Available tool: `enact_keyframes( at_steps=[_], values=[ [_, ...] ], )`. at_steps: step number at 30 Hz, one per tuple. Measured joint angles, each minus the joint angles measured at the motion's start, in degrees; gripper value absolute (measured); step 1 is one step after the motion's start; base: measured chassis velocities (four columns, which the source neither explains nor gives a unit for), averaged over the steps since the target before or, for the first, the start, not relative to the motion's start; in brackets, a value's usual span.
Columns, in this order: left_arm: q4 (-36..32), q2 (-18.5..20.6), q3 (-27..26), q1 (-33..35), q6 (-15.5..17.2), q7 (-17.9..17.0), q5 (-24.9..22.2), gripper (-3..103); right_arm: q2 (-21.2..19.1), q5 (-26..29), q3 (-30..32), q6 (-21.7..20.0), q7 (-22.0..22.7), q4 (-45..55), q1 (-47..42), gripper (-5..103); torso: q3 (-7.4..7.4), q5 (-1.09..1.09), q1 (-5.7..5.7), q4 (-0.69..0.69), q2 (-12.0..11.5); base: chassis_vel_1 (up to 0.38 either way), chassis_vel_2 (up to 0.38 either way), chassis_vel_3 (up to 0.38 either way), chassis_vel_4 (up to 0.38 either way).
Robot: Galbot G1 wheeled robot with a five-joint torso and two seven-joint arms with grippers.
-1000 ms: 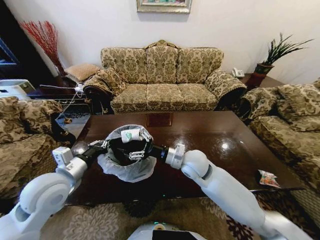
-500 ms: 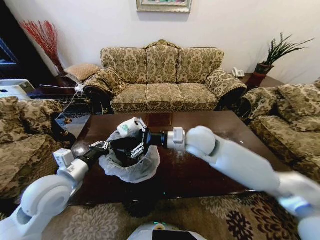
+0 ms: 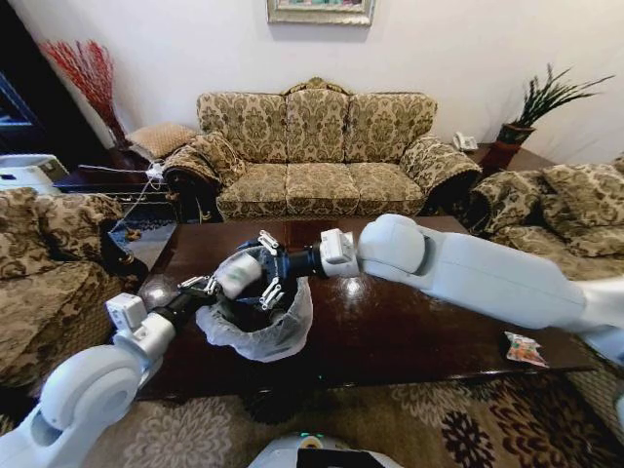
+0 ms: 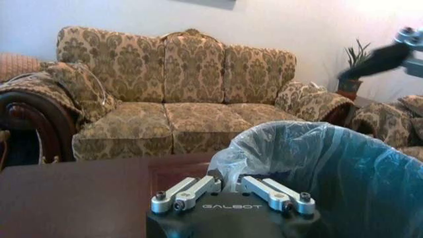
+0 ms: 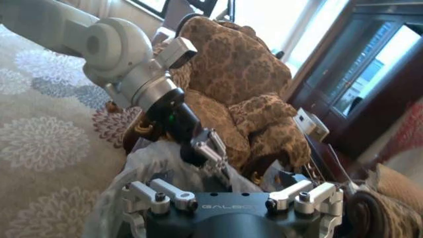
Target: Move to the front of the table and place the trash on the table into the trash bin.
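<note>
While the left gripper pinches the bag rim of the trash bin, the right gripper hangs above it.

The bin sits left of centre on the table. The right fingers are wide open, releasing a white piece of trash. A colourful packet lies at the table's near right corner.

The right gripper and its arm hang across the trash bin, crowding its mouth from two o'clock. The left gripper blocks the rim at nine o'clock. From three to five o'clock the table lies bare, apart from a snack packet near its right corner.
</note>
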Motion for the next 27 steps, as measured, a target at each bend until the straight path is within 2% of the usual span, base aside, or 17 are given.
enact_keyframes(
  at_steps=[1,3,5,7,9,10,13,14,16,17,18,19,21,22,24,25,27],
  values=[
    [0.25,0.38,-0.02,-0.03,0.00,-0.01,0.03,4,-2.37,-0.30,1.99,0.03,0.09,1.58,-2.84,100,0.00,0.01,0.00,-0.01,0.00,0.000,0.000,0.000,0.000],
    [0.38,0.53,-0.04,-0.05,0.00,0.00,0.03,4,-3.26,-0.42,3.25,0.07,0.18,2.25,-4.38,100,0.00,0.01,0.00,0.00,0.00,0.000,0.000,0.000,0.000],
    [1.07,0.93,-0.61,-0.03,-0.01,-0.07,0.02,4,-8.73,-0.77,12.24,2.19,4.28,6.96,-15.43,100,0.00,0.02,0.00,-0.01,0.00,0.000,0.000,0.000,0.000],
    [1.19,0.82,-1.08,0.25,-0.05,-0.09,0.07,4,-10.20,-0.88,14.74,2.98,6.38,8.32,-18.77,100,0.00,0.02,0.00,-0.03,0.00,0.000,0.000,0.000,0.000],
    [1.77,0.51,-2.12,1.06,-0.36,-0.24,0.25,4,-13.08,-1.98,28.06,4.73,14.39,11.62,-32.04,100,-0.01,0.02,-0.01,-0.01,0.00,0.000,0.000,0.000,0.000],
    [1.77,0.51,-2.12,1.06,-0.36,-0.24,0.25,4,-13.08,-1.98,28.06,4.73,14.39,11.62,-32.04,100,-0.01,0.02,-0.01,-0.01,0.00,0.000,0.000,0.000,0.000],
    [3.46,0.94,-2.22,0.74,-0.49,-0.65,0.29,4,-13.21,-0.85,45.43,6.92,28.10,12.57,-51.85,100,-0.02,-0.01,-0.02,-0.01,0.01,0.000,0.000,0.000,0.000],
    [4.25,0.97,-2.11,0.48,-0.49,-0.94,0.30,4,-11.70,1.22,51.94,6.91,34.71,12.66,-60.15,100,-0.01,0.01,-0.02,-0.03,0.01,0.000,0.000,0.000,0.000],
    [4.43,0.92,-2.04,0.38,-0.50,-1.03,0.30,4,-10.94,1.96,54.06,6.75,36.97,12.73,-62.75,100,-0.01,0.02,-0.01,-0.02,0.00,0.000,0.000,0.000,0.000],
    [5.22,0.55,-1.75,0.06,-0.51,-1.40,0.30,4,-7.47,3.61,62.00,6.40,44.04,12.21,-71.79,100,-0.01,-0.01,0.00,-0.01,0.00,0.000,0.000,0.000,0.000],
    [5.37,0.36,-1.70,0.04,-0.52,-1.48,0.29,4,-5.70,3.98,65.20,6.44,45.85,11.73,-75.90,100,-0.01,-0.01,0.00,0.00,0.00,0.000,0.000,0.000,0.000],
    [5.37,0.36,-1.70,0.04,-0.52,-1.48,0.29,4,-5.70,3.98,65.20,6.44,45.85,11.73,-75.90,100,-0.01,-0.01,0.00,0.00,0.00,0.000,0.000,0.000,0.000],
    [5.53,-0.25,-1.69,0.17,-0.52,-1.60,0.28,4,-0.28,4.11,70.85,6.39,47.15,10.30,-86.64,100,-0.01,-0.01,0.00,-0.01,0.00,0.000,0.000,0.000,0.000],
    [5.53,-0.25,-1.69,0.17,-0.52,-1.60,0.28,4,-0.28,4.11,70.85,6.39,47.15,10.30,-86.64,100,-0.01,-0.01,0.00,-0.01,0.00,0.000,0.000,0.000,0.000],
    [5.53,-0.51,-1.74,0.29,-0.52,-1.61,0.25,4,3.97,2.91,72.93,6.75,47.19,9.47,-92.46,100,-0.01,0.02,0.00,-0.02,0.00,0.000,0.000,0.000,0.000],
    [5.53,-0.71,-1.80,0.36,-0.53,-1.61,0.18,4,9.55,0.35,74.80,8.03,46.83,8.54,-98.17,100,-0.01,0.02,-0.01,-0.02,0.01,0.000,0.000,0.000,0.000],
    [5.58,-0.72,-1.81,0.36,-0.53,-1.60,0.17,4,11.37,-0.70,75.43,8.51,46.69,8.20,-99.83,100,-0.02,0.01,-0.01,-0.02,0.01,0.000,0.000,0.000,0.000]
  ],
)
